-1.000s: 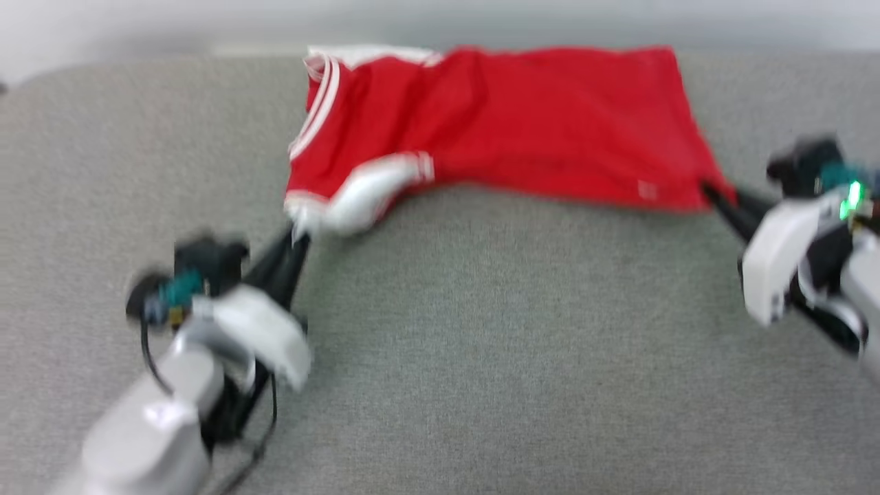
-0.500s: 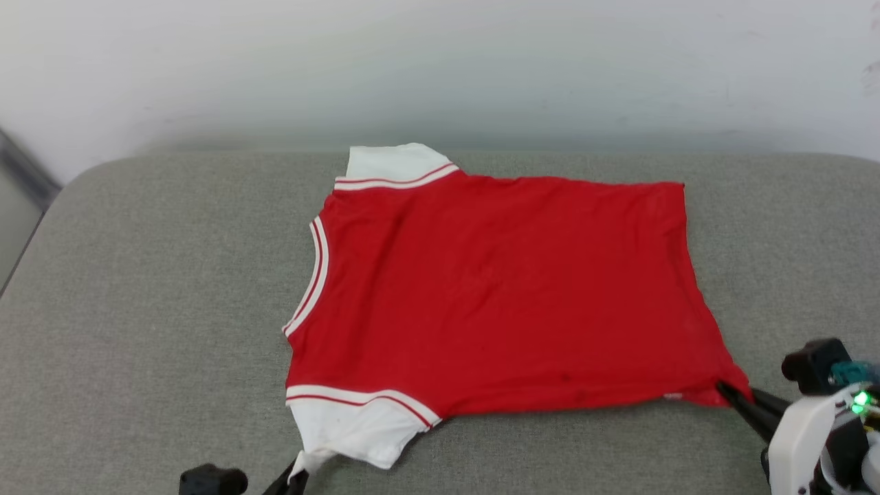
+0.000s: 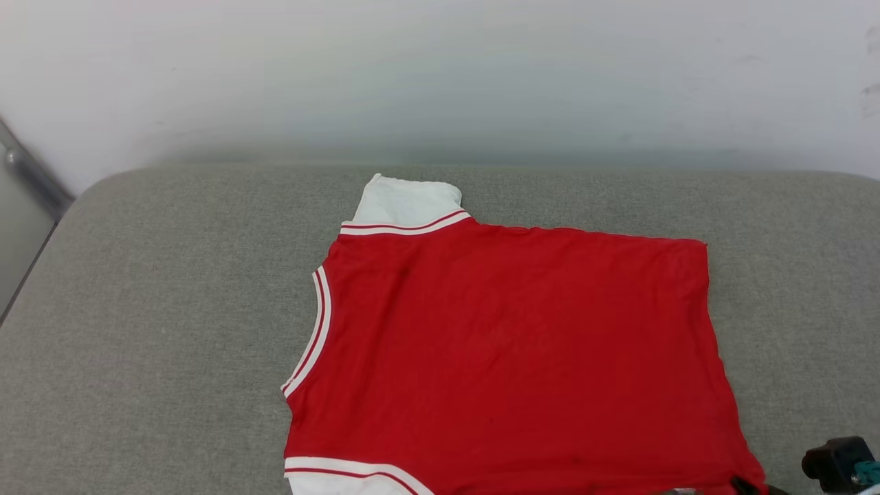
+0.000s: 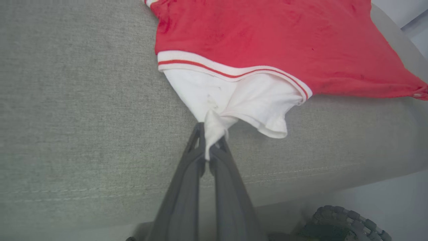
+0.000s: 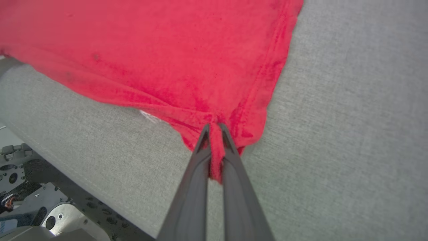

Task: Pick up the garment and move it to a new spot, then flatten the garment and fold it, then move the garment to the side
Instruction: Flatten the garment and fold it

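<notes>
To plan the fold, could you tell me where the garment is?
The garment lies spread on the grey cushion, centre-right in the head view, near corners held by left gripper and right gripper.

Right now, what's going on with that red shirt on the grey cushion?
A red soft-fabric jersey shirt with white short sleeves lies spread nearly flat on a grey upholstered cushion. The left claw is shut on the tip of the near white sleeve, and the right claw is shut on the shirt's near red hem corner. The two claws hold it stretched between them, and no fold has been made yet.
</notes>
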